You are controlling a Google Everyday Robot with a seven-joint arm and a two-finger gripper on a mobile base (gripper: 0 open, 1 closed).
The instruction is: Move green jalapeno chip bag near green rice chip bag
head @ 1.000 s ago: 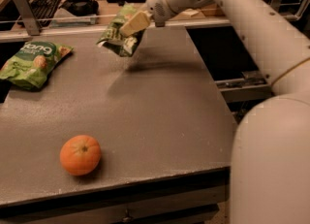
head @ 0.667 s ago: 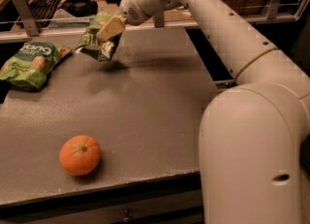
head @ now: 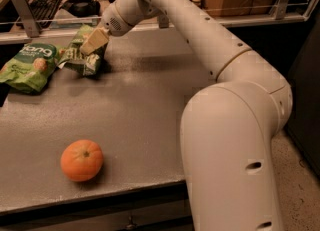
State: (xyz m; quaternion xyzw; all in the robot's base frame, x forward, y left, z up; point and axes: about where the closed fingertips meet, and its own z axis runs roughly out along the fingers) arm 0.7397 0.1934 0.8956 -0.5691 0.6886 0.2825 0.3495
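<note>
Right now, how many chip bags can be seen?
2. The green rice chip bag lies at the table's far-left edge; the green jalapeno chip bag is close beside it, being released by the end effector there.

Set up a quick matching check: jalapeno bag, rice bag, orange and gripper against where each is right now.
1. jalapeno bag
2. rice bag
3. orange
4. gripper

A. alone near the front of the table
B. lying at the far left edge
C. letting go of a bag at the back left
D. being released, just right of the other bag

Pairs: 1-D, 2-B, 3-A, 4-C
</note>
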